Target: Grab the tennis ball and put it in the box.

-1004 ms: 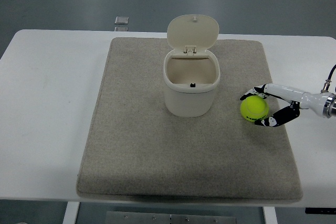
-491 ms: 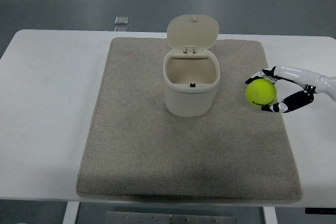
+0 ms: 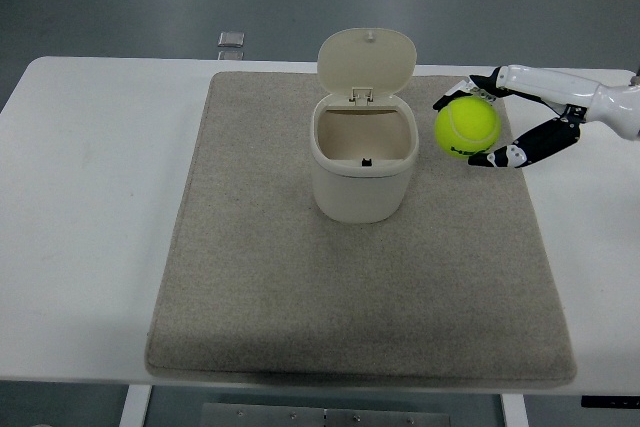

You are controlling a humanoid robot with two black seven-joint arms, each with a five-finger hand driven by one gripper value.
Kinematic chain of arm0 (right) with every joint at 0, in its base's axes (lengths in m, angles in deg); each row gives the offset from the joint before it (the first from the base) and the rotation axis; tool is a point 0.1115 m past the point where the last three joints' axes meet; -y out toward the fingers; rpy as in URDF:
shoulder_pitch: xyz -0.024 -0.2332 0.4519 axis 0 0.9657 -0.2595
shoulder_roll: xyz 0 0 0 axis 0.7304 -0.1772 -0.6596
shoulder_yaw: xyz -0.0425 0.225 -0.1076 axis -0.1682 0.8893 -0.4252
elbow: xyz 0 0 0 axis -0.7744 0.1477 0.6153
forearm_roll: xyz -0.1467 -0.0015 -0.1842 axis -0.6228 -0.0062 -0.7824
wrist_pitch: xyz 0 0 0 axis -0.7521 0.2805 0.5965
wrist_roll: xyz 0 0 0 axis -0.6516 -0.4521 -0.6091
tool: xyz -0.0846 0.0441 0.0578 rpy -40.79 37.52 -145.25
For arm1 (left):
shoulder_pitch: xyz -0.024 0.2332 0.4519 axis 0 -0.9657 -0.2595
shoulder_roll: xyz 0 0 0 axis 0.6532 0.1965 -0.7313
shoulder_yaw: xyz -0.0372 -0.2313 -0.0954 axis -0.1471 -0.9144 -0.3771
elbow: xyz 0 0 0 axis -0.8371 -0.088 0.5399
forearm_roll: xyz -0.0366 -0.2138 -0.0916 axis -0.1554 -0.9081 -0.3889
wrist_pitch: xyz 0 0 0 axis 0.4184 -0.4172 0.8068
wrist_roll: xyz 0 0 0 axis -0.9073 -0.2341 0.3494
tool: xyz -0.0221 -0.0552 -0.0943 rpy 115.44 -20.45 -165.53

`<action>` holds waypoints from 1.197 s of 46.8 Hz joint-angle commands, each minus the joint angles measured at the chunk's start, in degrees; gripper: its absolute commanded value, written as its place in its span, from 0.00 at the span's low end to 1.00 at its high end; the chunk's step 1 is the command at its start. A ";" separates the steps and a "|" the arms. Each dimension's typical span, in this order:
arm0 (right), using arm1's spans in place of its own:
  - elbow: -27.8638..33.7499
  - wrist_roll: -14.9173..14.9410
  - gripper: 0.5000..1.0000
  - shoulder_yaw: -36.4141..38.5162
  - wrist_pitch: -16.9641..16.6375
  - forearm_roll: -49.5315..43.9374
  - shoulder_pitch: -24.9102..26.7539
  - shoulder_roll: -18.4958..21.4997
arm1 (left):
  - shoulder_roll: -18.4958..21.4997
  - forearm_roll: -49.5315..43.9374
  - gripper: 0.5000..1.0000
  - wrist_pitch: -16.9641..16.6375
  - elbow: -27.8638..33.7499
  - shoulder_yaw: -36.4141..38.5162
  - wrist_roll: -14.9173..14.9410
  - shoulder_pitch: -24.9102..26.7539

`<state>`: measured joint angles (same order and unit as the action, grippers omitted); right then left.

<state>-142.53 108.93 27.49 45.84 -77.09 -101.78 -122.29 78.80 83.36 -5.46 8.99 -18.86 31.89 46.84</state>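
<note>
Right hand [image 3: 500, 127] comes in from the right edge with its fingers curled around the tennis ball [image 3: 467, 127], one white finger arching over the far side and dark fingertips [image 3: 505, 156] cupping the near side. It holds the ball clear of the grey mat [image 3: 250, 287], just right of the open box [image 3: 364, 169], whose lid [image 3: 367, 60] stands tipped back at the far side.

As a judgement, the ball is light, springy and felt-covered, so it should grip well; a hold across its widest part, as here, suits it, since a round ball can squirt out of a shallow pinch.

Compared with a second ago, the ball has risen off the mat and travelled left and farther back, from the mat's right edge to beside the box rim. The box has stayed put. No left hand shows.
</note>
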 commanded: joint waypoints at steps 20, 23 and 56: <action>3.14 -3.70 0.00 -0.15 -1.32 0.57 -3.17 10.59 | 0.00 0.07 0.99 0.00 0.00 0.00 -0.01 0.00; 4.72 -3.79 0.00 -0.33 -0.80 0.57 -3.35 11.91 | 0.00 0.07 0.99 0.00 0.00 0.00 -0.01 0.00; 7.19 -5.29 0.28 -0.94 -0.71 0.31 -3.08 14.11 | 0.00 0.07 0.99 0.00 0.00 0.00 -0.01 0.00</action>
<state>-135.36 103.64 26.66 45.14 -76.74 -104.87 -108.17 78.80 83.40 -5.46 8.99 -18.86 31.89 46.87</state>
